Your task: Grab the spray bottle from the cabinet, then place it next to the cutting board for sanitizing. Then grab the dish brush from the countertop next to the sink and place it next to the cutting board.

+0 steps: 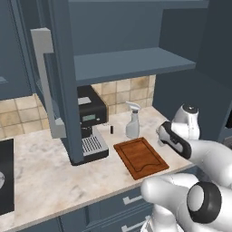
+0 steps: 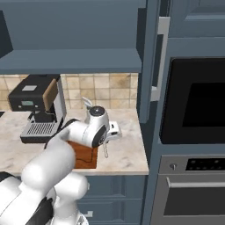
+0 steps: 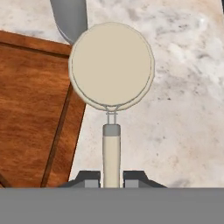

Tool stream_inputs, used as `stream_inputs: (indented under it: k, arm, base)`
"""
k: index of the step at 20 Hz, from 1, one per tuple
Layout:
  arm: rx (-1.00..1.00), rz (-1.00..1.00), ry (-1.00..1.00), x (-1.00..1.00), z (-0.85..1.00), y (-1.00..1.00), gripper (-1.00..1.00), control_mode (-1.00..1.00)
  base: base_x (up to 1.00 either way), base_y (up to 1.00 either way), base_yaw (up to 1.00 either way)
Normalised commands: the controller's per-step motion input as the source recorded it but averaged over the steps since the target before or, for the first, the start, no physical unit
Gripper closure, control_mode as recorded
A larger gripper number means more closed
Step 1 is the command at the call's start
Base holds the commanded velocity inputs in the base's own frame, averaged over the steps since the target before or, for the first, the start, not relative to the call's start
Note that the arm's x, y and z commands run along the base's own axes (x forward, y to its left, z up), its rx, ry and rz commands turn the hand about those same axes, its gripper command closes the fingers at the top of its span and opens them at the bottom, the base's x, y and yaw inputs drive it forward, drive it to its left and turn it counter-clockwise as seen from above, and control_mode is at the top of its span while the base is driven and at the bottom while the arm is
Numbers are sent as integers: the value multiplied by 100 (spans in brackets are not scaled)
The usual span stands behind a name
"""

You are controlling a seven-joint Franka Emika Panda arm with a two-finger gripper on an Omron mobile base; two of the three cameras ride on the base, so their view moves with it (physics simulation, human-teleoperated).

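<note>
Here, gripper point(image 3: 111, 178) clenched on brush point(image 3: 111, 72), head-down beside board point(image 3: 37, 113), probably for set-down near bottle point(image 1: 132, 120).

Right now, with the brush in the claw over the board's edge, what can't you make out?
- Dish brush: whether its head touches the countertop; the hand view looks straight along it.
- Spray bottle: in the hand view, the top edge cuts off all but a broad grey part.
- Cutting board: right base view, mostly behind the arm.
- Claw: its tips are cut off at the bottom.
</note>
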Motion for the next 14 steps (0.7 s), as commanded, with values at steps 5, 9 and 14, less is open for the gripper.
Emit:
stream_inputs:
  k: [5,9,14]
  arm:
    - [0,0,6,32,-26,0,100,-100]
    - [0,0,6,27,-27,0,100,-100]
    - [0,0,5,28,-21,-1,100,-100]
  base:
    - [0,0,0]
    - [0,0,0]
    - [0,0,0]
